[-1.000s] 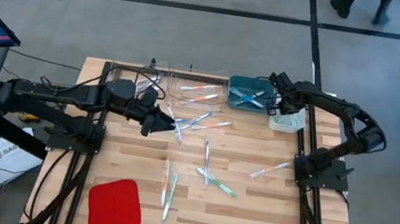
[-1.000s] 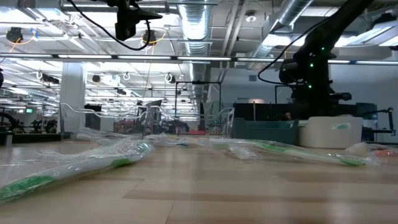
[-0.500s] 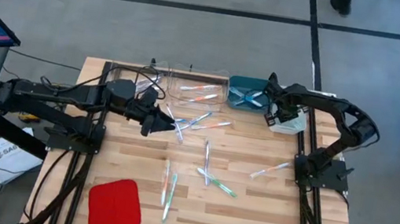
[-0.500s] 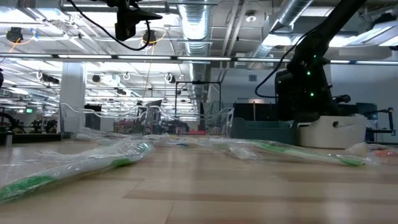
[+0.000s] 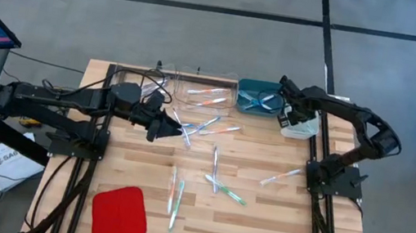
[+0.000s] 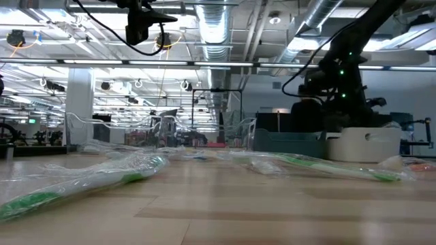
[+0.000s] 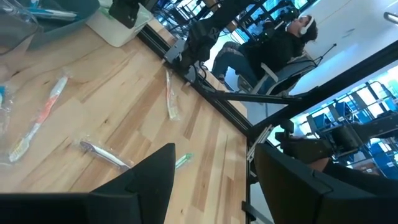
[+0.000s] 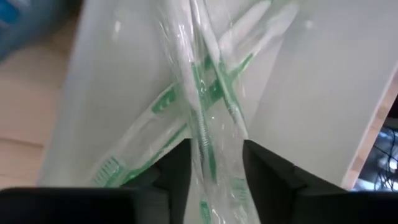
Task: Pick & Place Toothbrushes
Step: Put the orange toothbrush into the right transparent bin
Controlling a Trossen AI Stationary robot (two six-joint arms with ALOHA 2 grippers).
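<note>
- Wooden worktop (image 5: 258, 223) takes up most of the high view, with a flat red pad (image 5: 119, 215) near its front left corner.
- At the back edge sit a clear bin (image 5: 205, 93), a teal bin (image 5: 259, 97) and a white bin (image 5: 302, 128), all with toothbrushes inside.
- Left gripper (image 5: 181, 133) hovers high over the loose toothbrushes (image 5: 217, 167) mid-worktop, fingers spread wide, nothing in them.
- Right gripper (image 5: 287, 114) is over the white bin; its fingers (image 8: 171, 171) stand apart around a wrapped green toothbrush (image 8: 202, 124), and you can't really tell if they grip it.
</note>
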